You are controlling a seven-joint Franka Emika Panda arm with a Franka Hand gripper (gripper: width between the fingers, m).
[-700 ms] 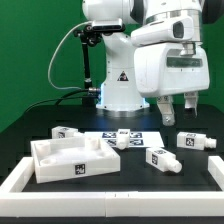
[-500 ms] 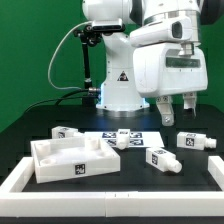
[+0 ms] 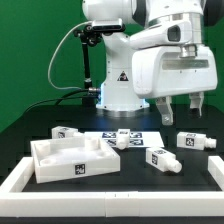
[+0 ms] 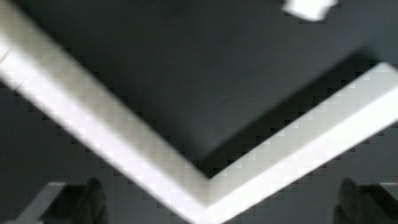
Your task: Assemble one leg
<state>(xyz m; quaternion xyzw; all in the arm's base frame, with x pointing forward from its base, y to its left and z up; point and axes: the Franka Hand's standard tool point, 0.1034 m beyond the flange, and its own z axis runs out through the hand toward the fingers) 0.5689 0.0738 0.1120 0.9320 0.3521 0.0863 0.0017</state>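
Several short white legs with marker tags lie on the black table: one [image 3: 164,158] in front of the gripper, one [image 3: 196,141] at the exterior view's right, one [image 3: 125,141] in the middle and one [image 3: 64,132] at the left. A big white furniture part [image 3: 68,160] lies at the front left. My gripper [image 3: 181,108] hangs open and empty well above the right-hand legs. In the wrist view my gripper [image 4: 217,205] shows as two dark fingers [image 4: 71,203] set wide apart with nothing between them.
A white rim [image 3: 20,178] frames the table, and its corner [image 4: 196,165] fills the wrist view as a V. The marker board [image 3: 140,133] lies flat behind the legs. The robot's base [image 3: 120,90] stands at the back.
The gripper has shifted slightly toward the exterior view's right. The parts on the table have not moved.
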